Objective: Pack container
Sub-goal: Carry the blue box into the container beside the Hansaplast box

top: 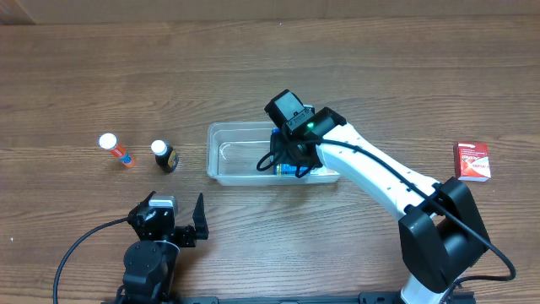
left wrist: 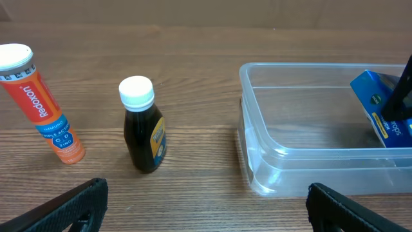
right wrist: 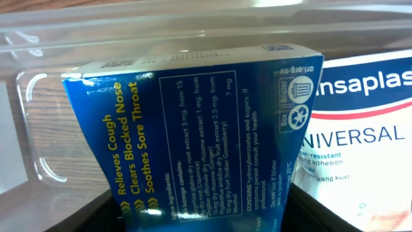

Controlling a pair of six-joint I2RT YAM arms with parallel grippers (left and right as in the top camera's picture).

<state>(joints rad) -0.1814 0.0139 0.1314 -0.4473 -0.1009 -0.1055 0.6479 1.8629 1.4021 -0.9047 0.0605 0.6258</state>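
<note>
Right claw (top: 292, 160) reaches down into the clear, see-through plastic rectangular container (top: 218, 160) and is letting go of a blue cardboard box printed with yellow and white text (right wrist: 193, 129). In the right wrist view we see this box tilted, its lower end running down between the dark fingers (right wrist: 309, 219). Just beside the blue box, to the claw's right, lies a white plaster pack with blue lettering (right wrist: 367, 135), also inside the container. We find the container directly beneath and around this claw, near the middle of the brown wooden table (top: 380, 59). Well apart, further to the claw's right, a small red box (top: 472, 161) rests on the table. To the claw's left, beyond the container's end wall, stand a dark brown bottle with a white cap (left wrist: 143, 129) and, further out, a leaning orange tube with a white cap (left wrist: 45, 106). Left claw (left wrist: 206, 212) hovers low before these two, fingers spread wide and holding nothing, well apart from the right claw.
</note>
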